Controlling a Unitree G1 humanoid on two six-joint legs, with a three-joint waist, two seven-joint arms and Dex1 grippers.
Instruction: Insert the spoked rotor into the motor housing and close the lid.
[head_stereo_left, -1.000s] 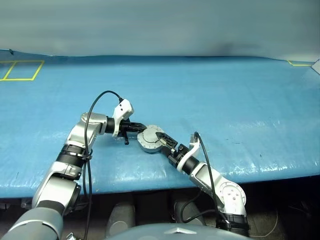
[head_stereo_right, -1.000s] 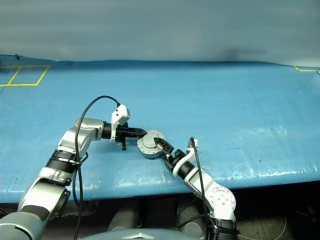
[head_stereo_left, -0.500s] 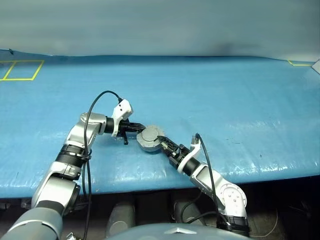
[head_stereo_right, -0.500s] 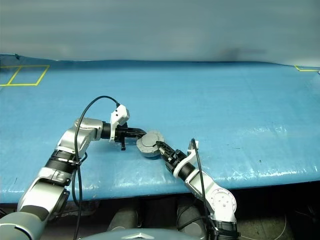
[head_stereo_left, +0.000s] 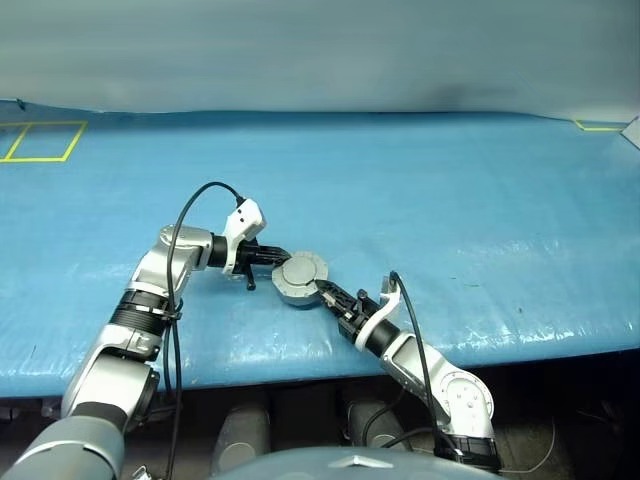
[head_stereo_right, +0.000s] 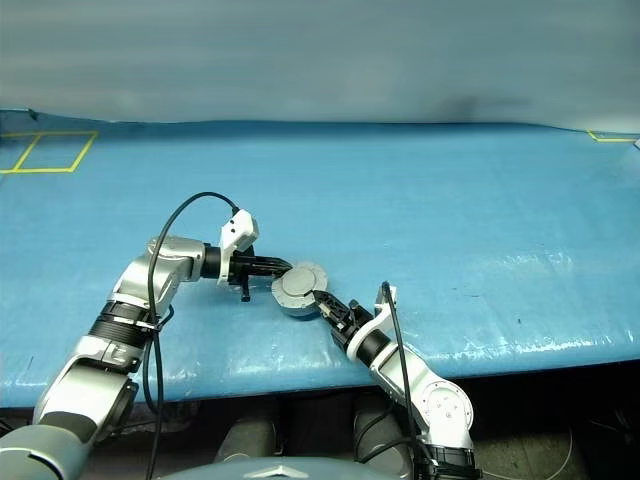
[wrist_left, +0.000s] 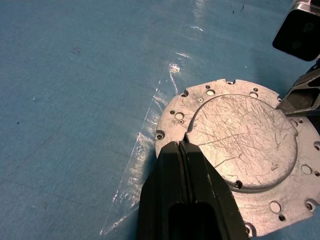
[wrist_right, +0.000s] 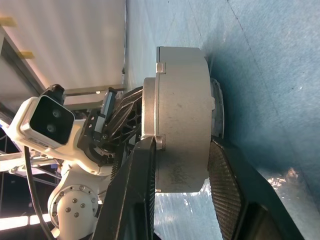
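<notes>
Closed motor housing (head_stereo_left: 300, 278) gripped by the right gripper only on the blue plastic-covered table (head_stereo_left: 480, 200).

The round grey metal housing is seen near the table's front edge, its lid (wrist_left: 240, 145) shut flat on top: a scratched, plain disc with a raised round boss and small holes drilled round the rim. The left gripper (wrist_left: 184, 146) is clenched, its black fingertips pressed together on the lid's edge. The housing's smooth cylindrical wall (wrist_right: 180, 120) is clasped between the right gripper's (wrist_right: 181, 165) ribbed black fingers, top and bottom.
</notes>
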